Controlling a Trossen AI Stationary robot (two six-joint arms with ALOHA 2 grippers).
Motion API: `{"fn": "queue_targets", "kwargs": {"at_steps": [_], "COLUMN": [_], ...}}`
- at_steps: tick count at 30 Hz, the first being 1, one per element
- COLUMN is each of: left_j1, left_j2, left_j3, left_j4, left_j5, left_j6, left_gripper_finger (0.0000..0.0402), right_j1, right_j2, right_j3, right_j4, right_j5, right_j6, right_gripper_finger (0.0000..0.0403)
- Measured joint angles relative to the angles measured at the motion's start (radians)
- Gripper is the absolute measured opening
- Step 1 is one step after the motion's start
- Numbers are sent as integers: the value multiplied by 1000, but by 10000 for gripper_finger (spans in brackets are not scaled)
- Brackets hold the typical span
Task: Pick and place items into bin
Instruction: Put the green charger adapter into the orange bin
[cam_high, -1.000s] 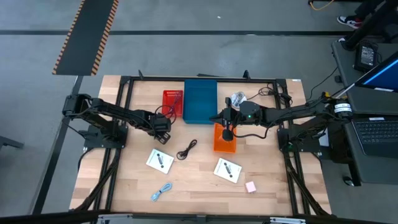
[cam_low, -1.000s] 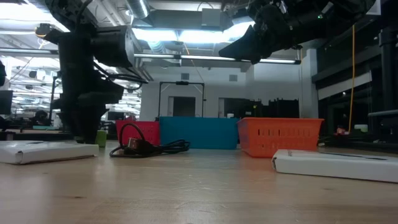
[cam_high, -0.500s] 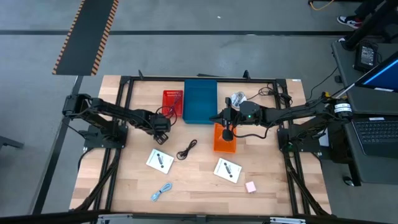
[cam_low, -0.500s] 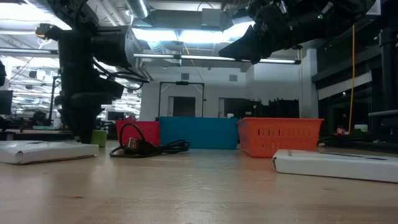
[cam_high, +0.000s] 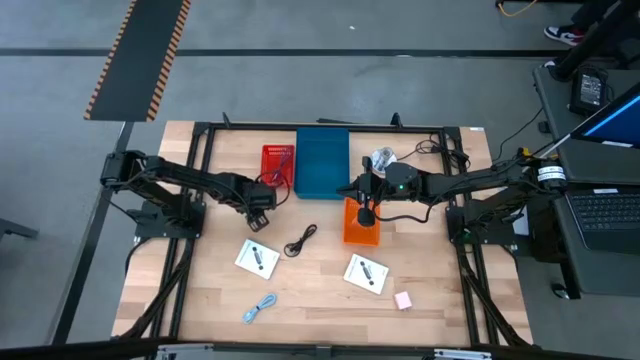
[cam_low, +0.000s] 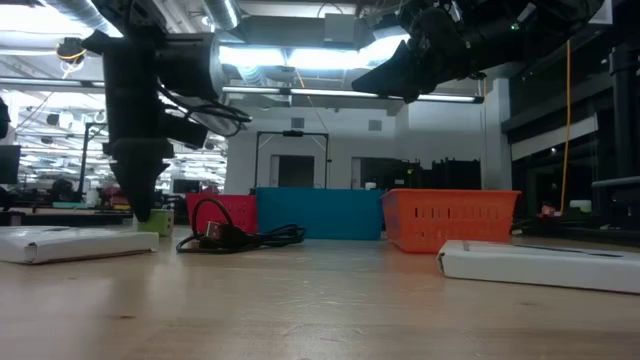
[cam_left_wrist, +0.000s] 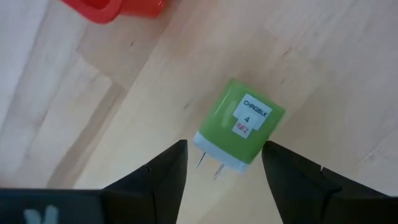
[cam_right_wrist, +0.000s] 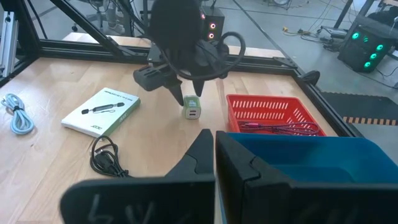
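A small green charger plug (cam_left_wrist: 239, 130) rests on the wood table near the red bin (cam_high: 278, 160). My left gripper (cam_left_wrist: 224, 171) points down over it, open, one finger on either side of the plug and clear of it; in the right wrist view it hangs just above the plug (cam_right_wrist: 191, 107). My right gripper (cam_high: 368, 213) is shut and holds nothing, hovering over the orange bin (cam_high: 362, 228). Two white cards (cam_high: 257, 257) (cam_high: 366, 272), a black coiled cable (cam_high: 300, 240), a light-blue cable (cam_high: 260, 307) and a pink block (cam_high: 403, 300) lie on the table.
A blue bin (cam_high: 322, 160) stands at the far middle between the red and orange bins. A round silver object (cam_high: 381, 158) lies by its right side. A black frame (cam_high: 200, 135) rims the table. Bare wood lies along the near edge.
My left gripper has rolled about the line it points along while staying over the green plug; in the low view its fingers now show from a different side. The right arm has kept still.
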Motion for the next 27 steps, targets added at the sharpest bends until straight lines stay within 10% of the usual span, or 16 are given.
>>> {"fn": "queue_targets", "kwargs": {"at_steps": [27], "left_j1": [46], "left_j2": [0], "left_j3": [-45], "left_j4": [105], "left_j5": [90], "left_j6": [264], "left_gripper_finger": [198], "right_j1": [0], "right_j2": [0], "right_j3": [0], "right_j4": [0], "right_j5": [0], "right_j6": [0], "right_gripper_finger": [0]}}
